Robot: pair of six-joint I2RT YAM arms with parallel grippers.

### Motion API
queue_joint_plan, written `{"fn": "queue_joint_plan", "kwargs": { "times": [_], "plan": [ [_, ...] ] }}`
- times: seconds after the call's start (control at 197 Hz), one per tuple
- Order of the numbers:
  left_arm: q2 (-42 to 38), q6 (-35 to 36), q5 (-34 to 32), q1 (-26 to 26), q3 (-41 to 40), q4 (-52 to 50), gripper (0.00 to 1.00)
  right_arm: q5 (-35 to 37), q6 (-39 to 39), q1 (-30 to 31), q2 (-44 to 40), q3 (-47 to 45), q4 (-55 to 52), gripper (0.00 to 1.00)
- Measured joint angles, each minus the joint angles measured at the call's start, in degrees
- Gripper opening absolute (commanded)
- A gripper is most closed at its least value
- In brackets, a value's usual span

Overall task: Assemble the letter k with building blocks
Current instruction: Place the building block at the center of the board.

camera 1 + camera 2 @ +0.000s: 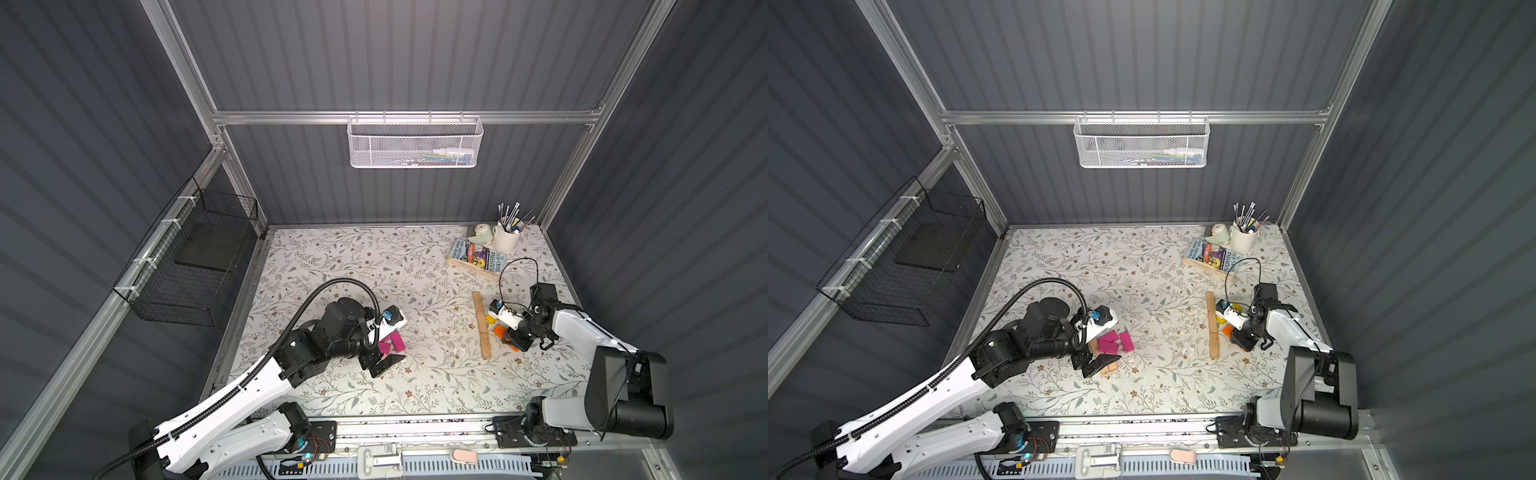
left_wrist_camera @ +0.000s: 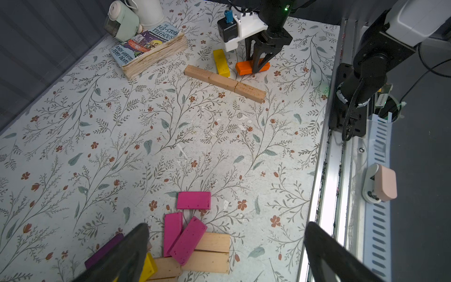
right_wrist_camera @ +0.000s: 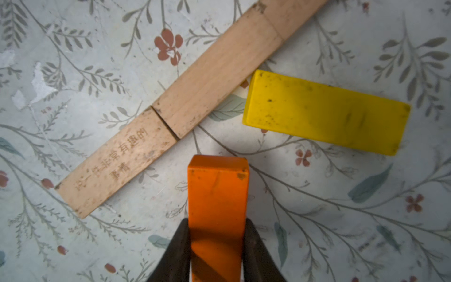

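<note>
Three tan building blocks [image 1: 482,326] [image 3: 183,109] lie end to end in a straight line on the flowered table, right of centre. A yellow block [image 3: 324,112] [image 2: 221,62] lies flat with one end close to that line. My right gripper [image 3: 217,244] [image 2: 258,66] is shut on an orange block [image 3: 217,195] [image 1: 498,331], whose free end points at the line a little short of it. My left gripper [image 2: 227,227] [image 1: 380,353] hangs open over a loose pile: magenta blocks [image 2: 193,200] [image 1: 1113,341], tan blocks [image 2: 212,254], a yellow one [image 2: 150,267] and a purple one [image 2: 105,251].
At the back right stand a book, a white mug of brushes [image 1: 507,237] and a mint-green device [image 2: 122,20]. A white mesh basket [image 1: 413,143] hangs on the back wall and a black wire basket [image 1: 187,266] on the left wall.
</note>
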Motion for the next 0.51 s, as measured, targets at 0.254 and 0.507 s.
{"fn": "queue_joint_plan", "kwargs": {
  "times": [0.254,0.507],
  "plan": [
    [0.0,0.02,-0.24,0.0,-0.09,0.0,1.0,0.57,-1.38,0.68,2.97,1.55,-0.02,0.21],
    [-0.04,0.02,-0.7,-0.02,-0.11,-0.02,1.0,1.29,-1.95,0.7,3.17,1.79,-0.04,0.32]
  ]
}}
